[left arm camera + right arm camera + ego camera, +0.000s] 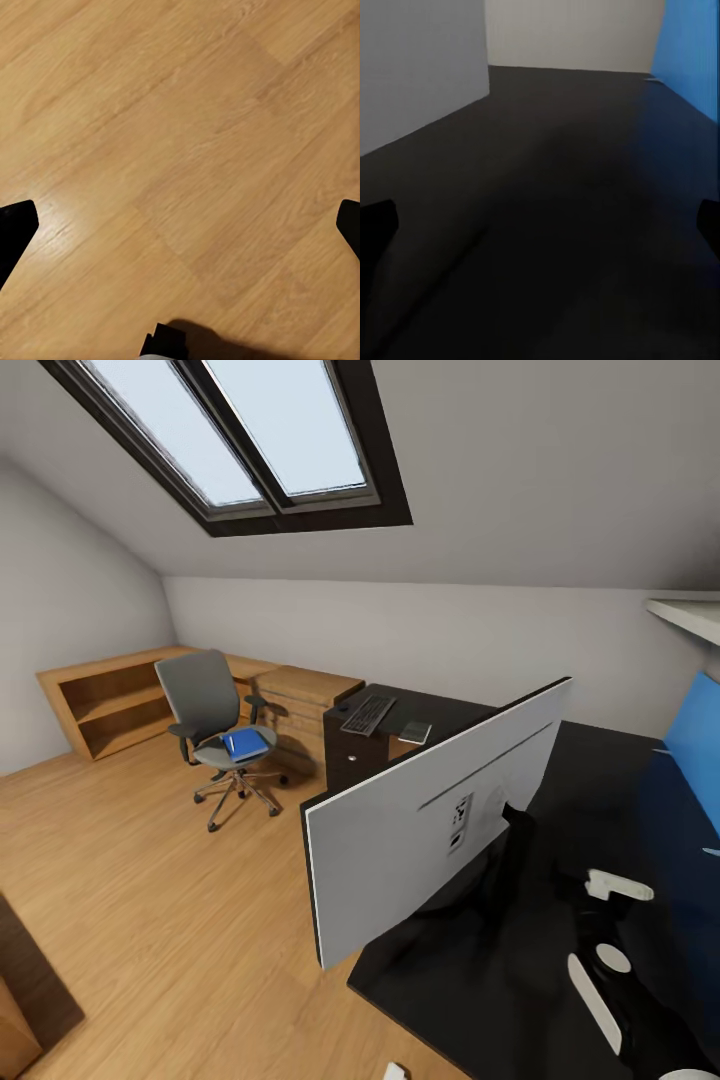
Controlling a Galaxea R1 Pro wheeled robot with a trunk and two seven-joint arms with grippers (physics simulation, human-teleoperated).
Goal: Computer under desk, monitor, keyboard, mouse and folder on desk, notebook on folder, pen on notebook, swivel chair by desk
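We look down over the glossy black tabletop (pixel 600 780), where the monitor (pixel 420 820) stands close to us with its pale back toward the camera, on its black stand. Farther along the tabletop lie the keyboard (pixel 368 714) and, just beside it, a small dark notebook (pixel 414 733). A tiny dark mouse (pixel 343 709) sits at the keyboard's other side.

The chair (pixel 212 725) stands on the wood floor (pixel 150 880), apart from the tabletop, with the blue folder (pixel 247 744) lying on its seat. Behind it runs a low wooden shelf (pixel 110 705), and a blue panel (pixel 695 745) rises at the tabletop's right edge.

Our right hand (pixel 540 217) hovers over the bare black tabletop near the monitor's back, fingers (pixel 375 225) spread wide and holding nothing. Our left hand (pixel 180 221) hangs over the floor, also wide and empty. Both are well apart from the folder and the keyboard.
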